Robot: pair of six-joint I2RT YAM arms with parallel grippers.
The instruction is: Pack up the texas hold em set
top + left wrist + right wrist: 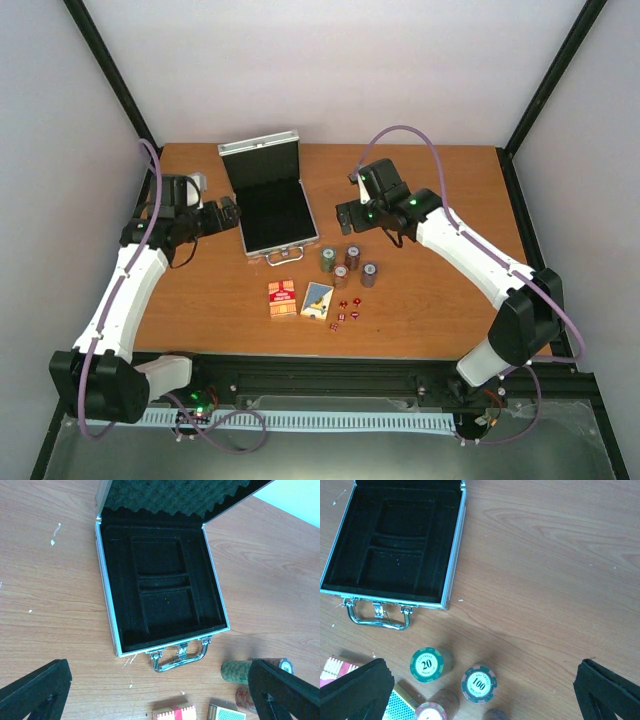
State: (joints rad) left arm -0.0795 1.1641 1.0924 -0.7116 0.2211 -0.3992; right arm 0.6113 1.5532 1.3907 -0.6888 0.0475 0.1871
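Flanking open briefcase (pixel 270 212), left claw (pixel 232 213) and right claw (pixel 346 214) wide, 4 chip stacks (pixel 341 274) near its handle (pixel 283 257) edge.

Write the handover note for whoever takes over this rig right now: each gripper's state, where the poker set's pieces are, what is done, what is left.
Left gripper: open, empty, at the left side of the briefcase.
Right gripper: open, empty, to the briefcase's right.
Briefcase: lid up, black compartments empty.
Four chip stacks, red deck, blue-yellow deck and red dice: all on the table in front of the briefcase.
Done: briefcase stands open.
Left: load every piece, then shut the lid.
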